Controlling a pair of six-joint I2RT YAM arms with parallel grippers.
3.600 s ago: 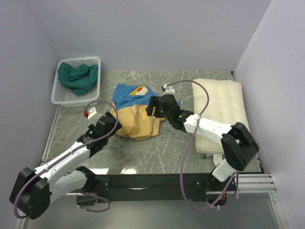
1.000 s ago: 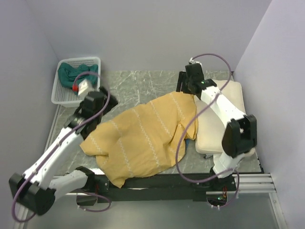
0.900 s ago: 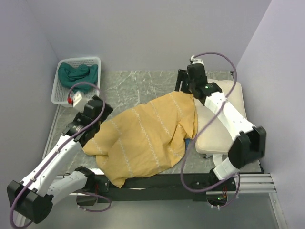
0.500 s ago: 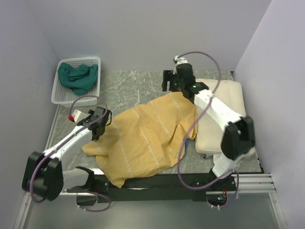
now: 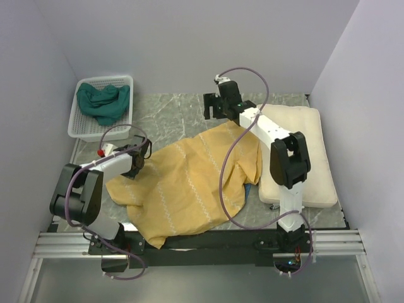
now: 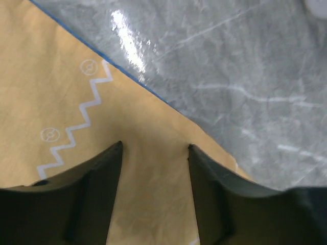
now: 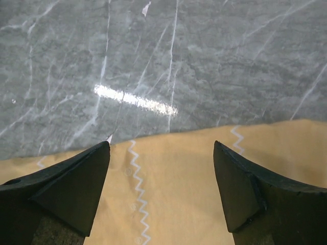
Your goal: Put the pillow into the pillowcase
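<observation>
The pillowcase (image 5: 189, 183) lies spread on the table, mustard-yellow side with white zigzag lines up; its right edge overlaps the pillow. The cream-white quilted pillow (image 5: 303, 151) lies along the right side. My left gripper (image 5: 137, 161) is open over the pillowcase's left edge; in the left wrist view (image 6: 155, 147) yellow fabric (image 6: 76, 102) with a blue hem lies between and under its fingers. My right gripper (image 5: 213, 115) is open above the far corner of the pillowcase; in the right wrist view (image 7: 161, 145) its fingers stand wide apart over the fabric edge (image 7: 179, 194).
A white basket (image 5: 82, 129) holding a green cloth (image 5: 103, 101) stands at the far left. Walls close the table on the left, back and right. The pillowcase's near corner (image 5: 151, 237) hangs over the front edge.
The bunched pillowcase has been pulled out flat, yellow side up. In the last half second my right gripper moved left along the far edge and my left arm folded back by the left edge.
</observation>
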